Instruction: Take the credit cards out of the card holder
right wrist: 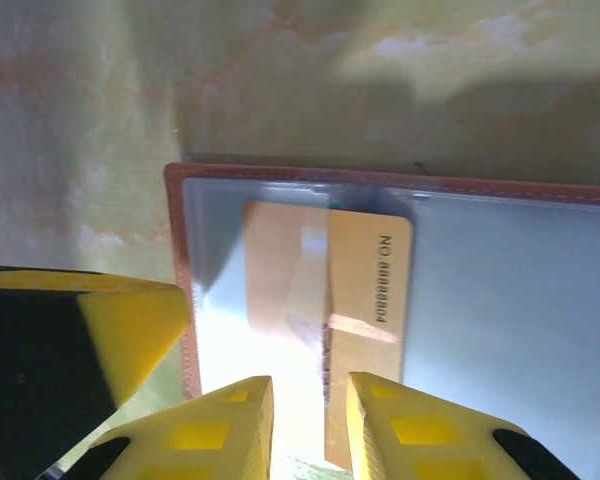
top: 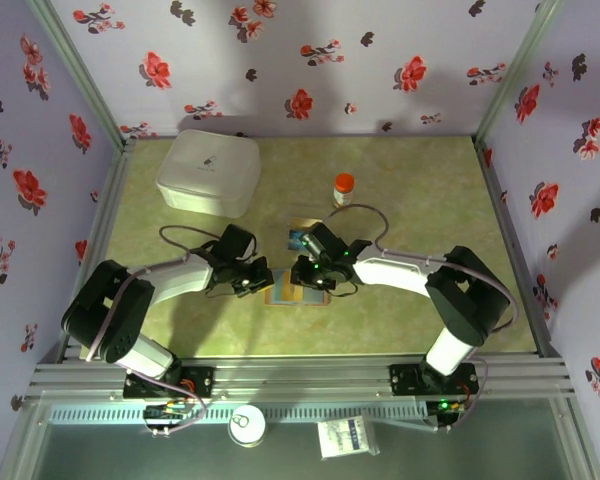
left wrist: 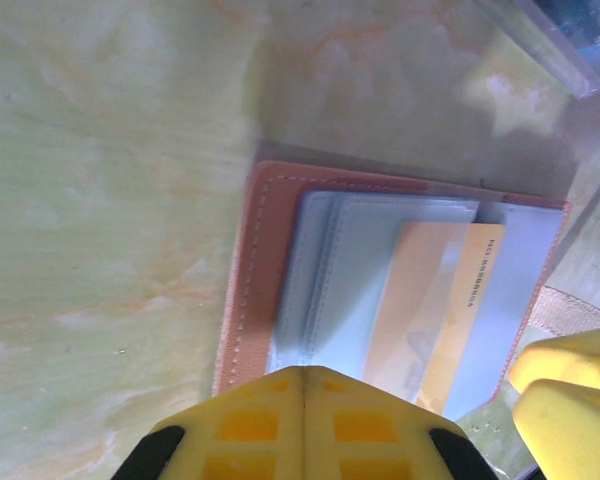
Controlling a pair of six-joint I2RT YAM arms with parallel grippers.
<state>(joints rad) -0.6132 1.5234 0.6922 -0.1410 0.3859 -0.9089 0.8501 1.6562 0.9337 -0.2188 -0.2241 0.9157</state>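
The brown card holder (top: 298,294) lies open on the table between my two grippers, blue-grey inner faces up. In the left wrist view my left gripper (left wrist: 303,372) is shut, with its tip just above the left edge of the card holder (left wrist: 242,300). A yellowish-tan credit card (right wrist: 370,290) sticks halfway out of a clear sleeve of the card holder (right wrist: 175,270). My right gripper (right wrist: 310,420) hovers over that card's near end, jaws a narrow gap apart, with the card's edge showing in the gap. The same card (left wrist: 435,310) shows in the left wrist view. From above, my left gripper (top: 260,280) and right gripper (top: 315,280) flank the card holder.
A clear plastic tray (top: 302,236) sits just behind the card holder. A large white lidded box (top: 208,172) stands at the back left. An orange-capped bottle (top: 344,188) stands at the back centre. Floral walls enclose the table on three sides.
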